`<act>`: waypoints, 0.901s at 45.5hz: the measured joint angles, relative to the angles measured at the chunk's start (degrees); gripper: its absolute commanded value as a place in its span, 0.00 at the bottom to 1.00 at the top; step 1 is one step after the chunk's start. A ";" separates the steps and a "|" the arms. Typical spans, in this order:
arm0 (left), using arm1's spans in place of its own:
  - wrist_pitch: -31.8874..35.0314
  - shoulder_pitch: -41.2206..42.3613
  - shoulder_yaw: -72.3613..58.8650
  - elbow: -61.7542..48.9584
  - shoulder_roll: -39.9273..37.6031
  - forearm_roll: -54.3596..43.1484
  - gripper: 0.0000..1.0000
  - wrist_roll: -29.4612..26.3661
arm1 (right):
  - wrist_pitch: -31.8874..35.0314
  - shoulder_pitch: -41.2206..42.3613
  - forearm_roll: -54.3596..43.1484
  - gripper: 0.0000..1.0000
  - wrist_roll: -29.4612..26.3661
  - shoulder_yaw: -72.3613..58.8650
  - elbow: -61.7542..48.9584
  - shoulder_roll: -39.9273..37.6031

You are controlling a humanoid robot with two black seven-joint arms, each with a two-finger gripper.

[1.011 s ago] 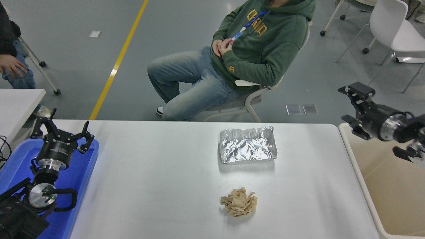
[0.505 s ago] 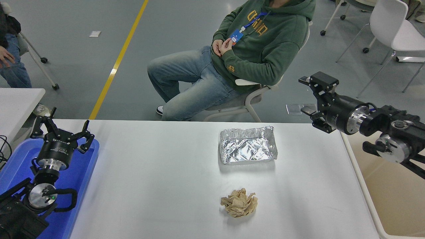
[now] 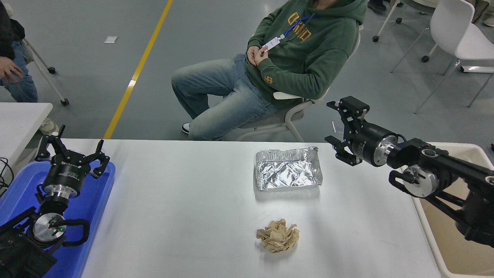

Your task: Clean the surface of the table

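The table — a wide white top with rounded corners — fills the lower middle of the view and serves as the landmark here. Beyond its far edge a person in a green hoodie and jeans sits on a white chair, hands together at the chest. Off the table's right end stands a beige bin; on its left end lies a blue tray. The right arm reaches in over the bin and the table's right far corner, its right gripper held above that corner with the jaws spread apart and nothing between them. The left arm rests over the tray at the table's left end, its left gripper pointing away from the camera, fingers splayed and empty. On the table, right of centre toward the far edge, sits a crumpled foil tray. Nearer the camera, well apart from the foil, lies a brown paper wad.
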 measured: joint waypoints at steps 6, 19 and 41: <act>0.00 0.01 0.00 0.00 0.00 0.00 1.00 0.00 | 0.30 -3.45 1.79 1.00 0.59 4.27 -3.20 3.78; 0.00 0.01 0.00 -0.01 0.00 0.01 1.00 0.00 | 2.23 -9.87 5.98 1.00 2.50 14.37 -10.11 10.23; 0.00 -0.01 0.00 -0.01 0.00 0.01 1.00 0.00 | 7.56 -13.27 14.80 1.00 4.82 20.51 -20.51 15.29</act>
